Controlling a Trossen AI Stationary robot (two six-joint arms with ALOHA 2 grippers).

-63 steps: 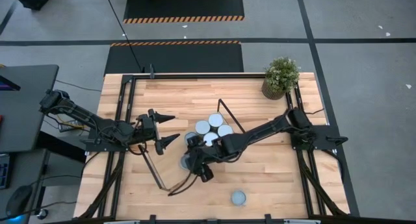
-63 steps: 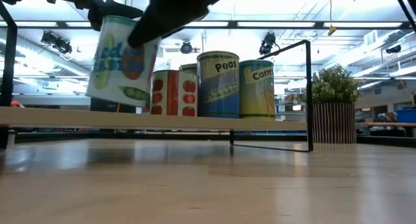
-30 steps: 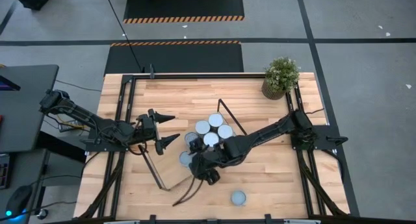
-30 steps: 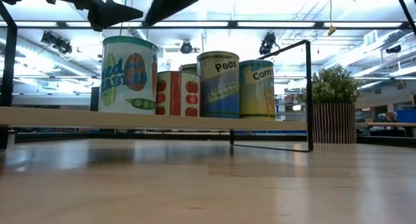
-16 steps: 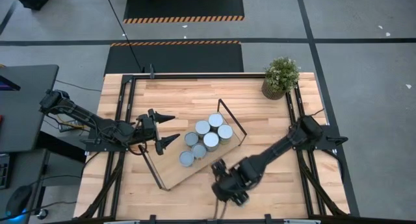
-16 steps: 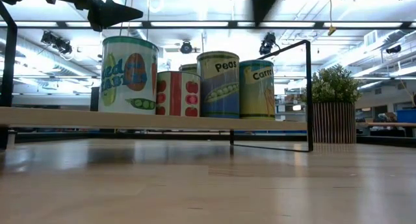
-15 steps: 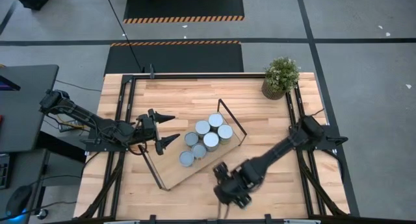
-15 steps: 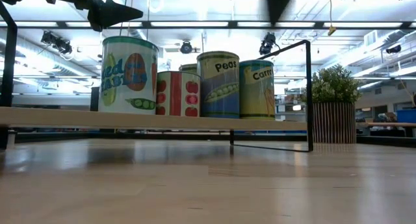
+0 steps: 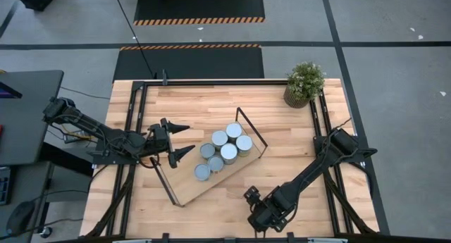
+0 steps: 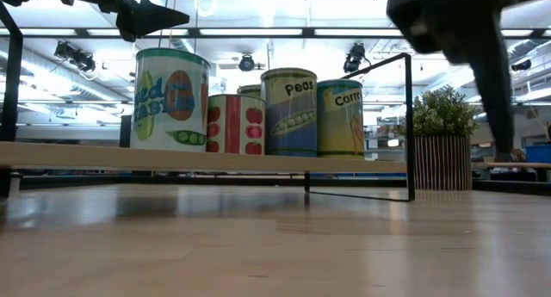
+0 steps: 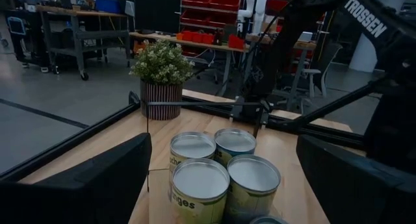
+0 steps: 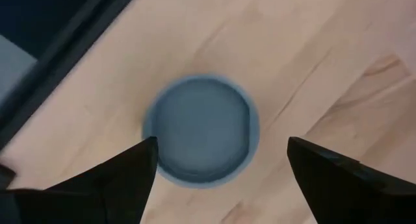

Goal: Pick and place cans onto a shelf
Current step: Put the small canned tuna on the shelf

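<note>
Several cans with silver tops point(image 9: 224, 151) stand upright in a cluster on the light-wood shelf point(image 9: 187, 190). They also show in the low view point(image 10: 288, 112) and the left wrist view point(image 11: 200, 180). One more can point(image 12: 201, 130) stands alone on the tabletop near the front edge. My right gripper point(image 9: 261, 215) hovers open above it, pointing down, one finger on either side of its top point(image 12: 221, 146). In the high view the gripper hides this can. My left gripper point(image 9: 182, 139) is open and empty, level, just left of the shelf's cans.
A potted plant point(image 9: 304, 84) stands at the table's far right corner. The shelf's black loop frames point(image 9: 250, 130) rise at its short ends. Black rails point(image 9: 134, 130) run along the table's left and right edges. Bare wood lies between the shelf and the lone can.
My right gripper has left the tilted can it carried standing upright at the near end of the shelf's cluster. It has then swung toward the table's near right, tipped downward, and now hangs over the lone can.
</note>
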